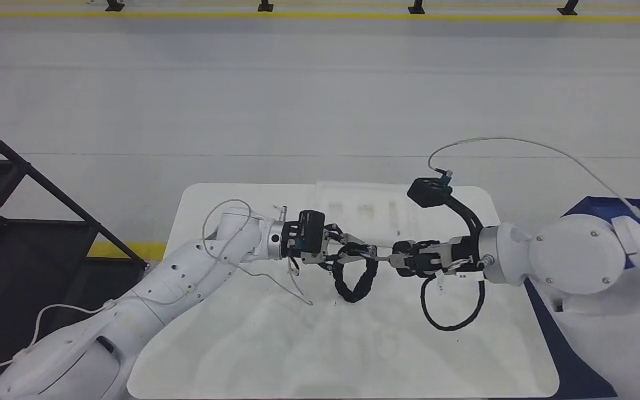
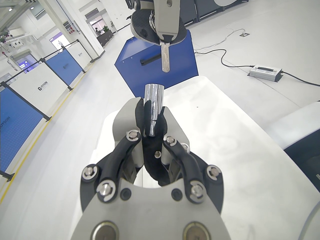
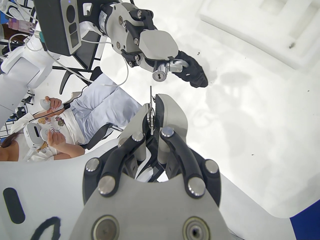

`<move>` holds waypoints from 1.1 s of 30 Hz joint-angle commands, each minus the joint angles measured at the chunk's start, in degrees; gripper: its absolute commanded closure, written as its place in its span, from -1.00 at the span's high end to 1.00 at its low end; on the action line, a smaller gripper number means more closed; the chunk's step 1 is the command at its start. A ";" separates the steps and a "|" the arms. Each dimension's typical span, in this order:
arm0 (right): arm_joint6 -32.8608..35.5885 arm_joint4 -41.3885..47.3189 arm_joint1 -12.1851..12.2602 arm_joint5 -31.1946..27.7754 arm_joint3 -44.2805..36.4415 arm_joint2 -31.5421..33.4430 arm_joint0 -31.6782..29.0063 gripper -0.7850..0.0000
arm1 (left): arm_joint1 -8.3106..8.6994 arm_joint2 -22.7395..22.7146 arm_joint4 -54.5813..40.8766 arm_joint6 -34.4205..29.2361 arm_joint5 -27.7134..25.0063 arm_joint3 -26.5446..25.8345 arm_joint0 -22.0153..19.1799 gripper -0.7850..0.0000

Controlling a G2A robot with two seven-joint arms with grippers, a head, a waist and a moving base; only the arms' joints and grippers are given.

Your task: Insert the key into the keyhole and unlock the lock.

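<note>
Two arms: I see them meeting tip to tip above the middle of the table [image 1: 300, 350], one coming in from each side edge.
Left gripper [image 2: 150, 112]: its fingers are closed around the lock [image 2: 154, 101], pinching the lower part of the chrome cylinder between the black pads.
Lock: held clear of the table surface, with the free end of the cylinder sticking out past the fingertips toward the other arm.
Keyhole [image 3: 158, 76]: it sits in the round end face of the cylinder, and from my right wrist view that face is turned toward the key.
Black cable [image 3: 192, 72]: it leaves the lock beside the left fingers, and in the top view it hangs in a loop under the two grippers.
Right gripper [image 3: 152, 103]: its fingers are clamped flat on the head of the key [image 2: 165, 58], and a ring shows between the pads.
Key: the bare blade juts out beyond the fingertips and points at the cylinder's end. A clear gap separates its tip from the lock, so it is not in the keyhole.
Alignment: from the left wrist view the blade stands roughly in line with the cylinder, a touch off to one side.
Foam tray [image 1: 365, 205]: white, with moulded recesses, lying along the far edge of the table behind the grippers.
</note>
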 commanded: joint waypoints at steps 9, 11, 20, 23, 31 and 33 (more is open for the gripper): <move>-0.96 -0.08 0.88 0.97 0.05 -2.88 2.25 -1.00 | -0.78 -0.57 1.58 2.09 -1.77 1.28 0.13 -1.00; -1.09 -0.10 1.03 1.10 0.07 -3.25 2.62 -1.00 | -0.94 -0.59 1.87 2.17 -2.32 1.37 0.15 -1.00; -1.37 0.63 1.61 1.37 0.45 -4.81 3.85 -1.00 | -1.64 -1.04 2.62 2.59 -3.63 1.92 0.21 -1.00; -1.49 0.83 1.75 1.50 0.60 -5.30 4.26 -1.00 | -1.82 -1.27 2.86 2.87 -3.99 2.21 0.22 -1.00; -2.04 0.43 2.11 2.04 0.85 -6.43 5.29 -1.00 | -2.17 -1.88 3.51 3.86 -4.85 2.98 0.43 -1.00; -2.15 0.21 2.20 2.16 0.86 -6.65 5.49 -1.00 | -2.20 -2.09 3.64 4.23 -5.06 3.18 0.56 -1.00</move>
